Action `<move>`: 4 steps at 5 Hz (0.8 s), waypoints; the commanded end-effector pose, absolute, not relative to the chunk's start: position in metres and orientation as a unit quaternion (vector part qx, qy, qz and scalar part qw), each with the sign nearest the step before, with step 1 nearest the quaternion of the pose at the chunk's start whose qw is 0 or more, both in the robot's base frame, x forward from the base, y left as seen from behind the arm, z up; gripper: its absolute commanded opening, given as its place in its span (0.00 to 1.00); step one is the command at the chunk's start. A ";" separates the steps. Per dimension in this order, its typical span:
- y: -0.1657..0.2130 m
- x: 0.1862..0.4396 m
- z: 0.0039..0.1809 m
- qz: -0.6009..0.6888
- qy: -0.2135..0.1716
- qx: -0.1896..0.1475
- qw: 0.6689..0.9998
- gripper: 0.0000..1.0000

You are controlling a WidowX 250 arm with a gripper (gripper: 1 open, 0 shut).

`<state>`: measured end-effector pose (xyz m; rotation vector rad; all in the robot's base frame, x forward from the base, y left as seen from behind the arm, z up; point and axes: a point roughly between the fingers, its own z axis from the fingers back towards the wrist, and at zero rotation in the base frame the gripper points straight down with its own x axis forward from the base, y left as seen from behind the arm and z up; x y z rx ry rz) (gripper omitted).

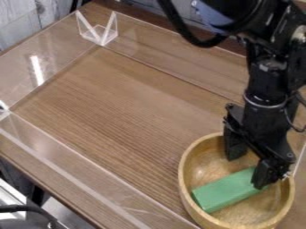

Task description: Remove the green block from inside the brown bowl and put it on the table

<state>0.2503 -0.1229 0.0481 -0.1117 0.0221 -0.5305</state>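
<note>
While the black robot gripper (257, 163) hangs pointing down inside the wide, shallow tan wooden bowl (199, 159), its fingers (278, 170) stand spread apart with nothing pinched between them. And there's the flat mid-green rectangular block (224, 191), lying on the bowl's floor just below and in front of those fingertips. That bowl sits at the near right corner of the brown wood-grain table (120, 107), low clear acrylic walls (72, 54) all round.
</note>
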 end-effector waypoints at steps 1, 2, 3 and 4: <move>-0.123 0.257 0.048 -0.267 -0.008 -0.058 0.962 1.00; -0.124 0.259 0.038 -0.270 -0.009 -0.056 0.961 1.00; -0.124 0.259 0.031 -0.269 -0.010 -0.055 0.962 1.00; -0.124 0.259 0.027 -0.266 -0.009 -0.054 0.962 0.00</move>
